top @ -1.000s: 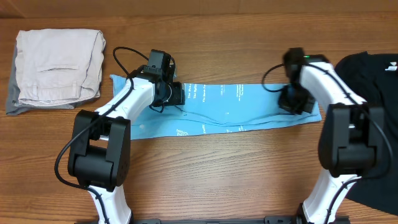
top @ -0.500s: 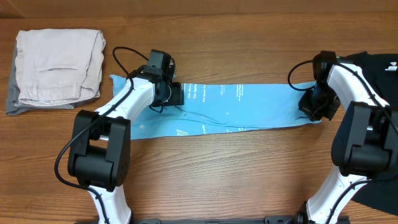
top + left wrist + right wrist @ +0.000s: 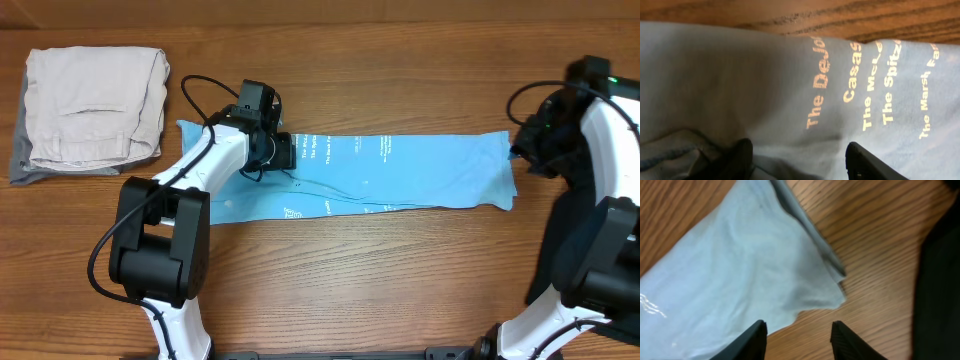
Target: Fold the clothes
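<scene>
The blue T-shirt [image 3: 400, 172] is a long strip on the counter [image 3: 350, 285], with the left tool [image 3: 800, 156] and right tool [image 3: 797, 330] both released, so next, I think, grab an end and fold.

Overhead view. A light blue T-shirt [image 3: 400, 172], folded into a long strip, lies across the wooden worktop [image 3: 350, 280]. The left claw [image 3: 283, 150] sits on its left part, beside white print. The right claw [image 3: 528, 152] hangs by its right end. Folded beige clothes [image 3: 95, 105] lie far left.
</scene>
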